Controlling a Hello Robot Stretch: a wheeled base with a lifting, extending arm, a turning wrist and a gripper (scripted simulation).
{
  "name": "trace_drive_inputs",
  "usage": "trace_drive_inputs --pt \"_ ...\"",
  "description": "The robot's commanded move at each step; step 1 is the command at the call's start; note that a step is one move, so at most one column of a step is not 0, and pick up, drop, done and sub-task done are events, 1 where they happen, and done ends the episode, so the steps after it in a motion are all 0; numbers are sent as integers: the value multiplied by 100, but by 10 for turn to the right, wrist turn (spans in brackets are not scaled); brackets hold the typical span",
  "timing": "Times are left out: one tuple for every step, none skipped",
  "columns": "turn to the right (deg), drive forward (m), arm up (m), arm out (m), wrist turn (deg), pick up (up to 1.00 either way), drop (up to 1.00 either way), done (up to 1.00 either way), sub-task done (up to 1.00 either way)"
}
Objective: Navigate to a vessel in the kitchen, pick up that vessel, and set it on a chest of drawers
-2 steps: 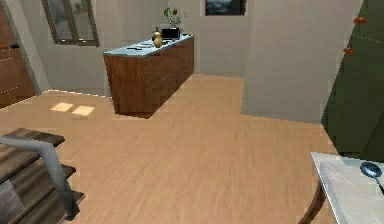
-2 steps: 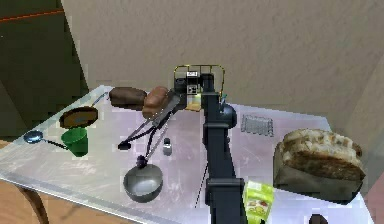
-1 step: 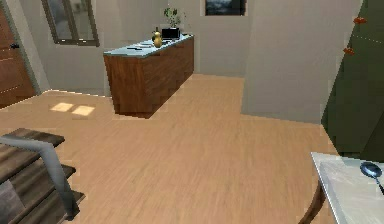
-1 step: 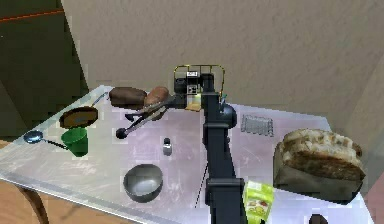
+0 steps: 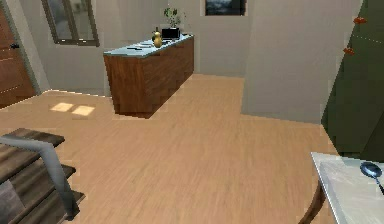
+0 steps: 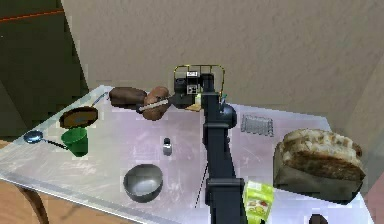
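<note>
Kitchen tabletop (image 6: 105, 165) carries your likely vessels, a metal bowl (image 6: 143, 182) and a green cup (image 6: 75, 142). Your gripper (image 6: 160, 102) sits among brown lumps (image 6: 125, 96), so you cannot tell what its fingers grasp.

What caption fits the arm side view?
Arm extended over a grey table, gripper near brown rounded things, with a metal bowl, a green cup and a bread loaf around it.

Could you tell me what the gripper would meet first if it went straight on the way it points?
Probably the reddish-brown lump right ahead of the gripper on the table; a darker lump lies just beyond. Depth is unclear, so it might pass over.
</note>
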Motion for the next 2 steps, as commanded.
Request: trace_drive_inputs --pt "0 0 0 0 450 0 0 0 0" --pt "0 0 0 0 450 0 0 0 0"
